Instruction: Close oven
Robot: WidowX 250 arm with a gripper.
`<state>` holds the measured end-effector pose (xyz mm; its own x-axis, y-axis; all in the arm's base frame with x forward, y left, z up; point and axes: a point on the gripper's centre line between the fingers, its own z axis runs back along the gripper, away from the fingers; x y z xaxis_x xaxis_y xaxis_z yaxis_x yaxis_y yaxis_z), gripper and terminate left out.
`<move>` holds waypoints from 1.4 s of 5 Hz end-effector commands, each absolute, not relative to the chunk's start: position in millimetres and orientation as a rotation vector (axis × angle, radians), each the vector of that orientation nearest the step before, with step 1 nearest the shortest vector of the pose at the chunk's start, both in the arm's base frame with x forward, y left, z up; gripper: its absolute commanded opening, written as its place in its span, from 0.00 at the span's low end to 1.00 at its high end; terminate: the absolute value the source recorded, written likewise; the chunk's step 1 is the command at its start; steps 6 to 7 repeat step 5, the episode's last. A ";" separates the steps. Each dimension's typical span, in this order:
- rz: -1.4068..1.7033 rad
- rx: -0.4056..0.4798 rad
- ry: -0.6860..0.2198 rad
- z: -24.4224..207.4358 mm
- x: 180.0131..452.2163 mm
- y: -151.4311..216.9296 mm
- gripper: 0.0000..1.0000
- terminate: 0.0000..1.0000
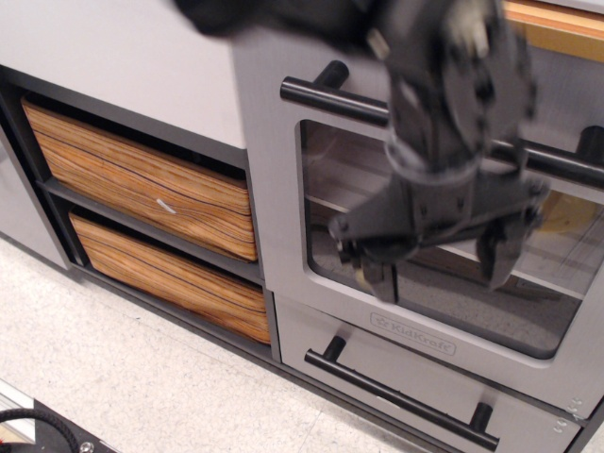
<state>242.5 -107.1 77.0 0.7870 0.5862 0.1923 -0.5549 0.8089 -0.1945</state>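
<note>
The oven (283, 189) door stands upright, flush or very nearly so with its frame. Its long black bar handle (330, 100) runs crosswise along the top of the door, passing behind the arm. The tool (439, 257) hangs in front of the glass window (330, 179), below that handle and above the small drawer (377, 363) — fingers spread, gripping nothing, apparently clear of the door. Judged from this, closing looks all but done; any last push would go straight inward at the door face. Wood-grain drawer fronts (142, 184) lie well to the side, and open floor (113, 377) lies below.
</note>
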 end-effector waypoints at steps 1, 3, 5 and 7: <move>0.705 -0.106 -0.349 60.2 301.9 -89.7 1.00 0.00; 0.703 -0.111 -0.369 63.0 308.1 -88.6 1.00 0.00; 0.703 -0.111 -0.369 63.0 308.1 -88.6 1.00 1.00; 0.703 -0.111 -0.369 63.0 308.1 -88.6 1.00 1.00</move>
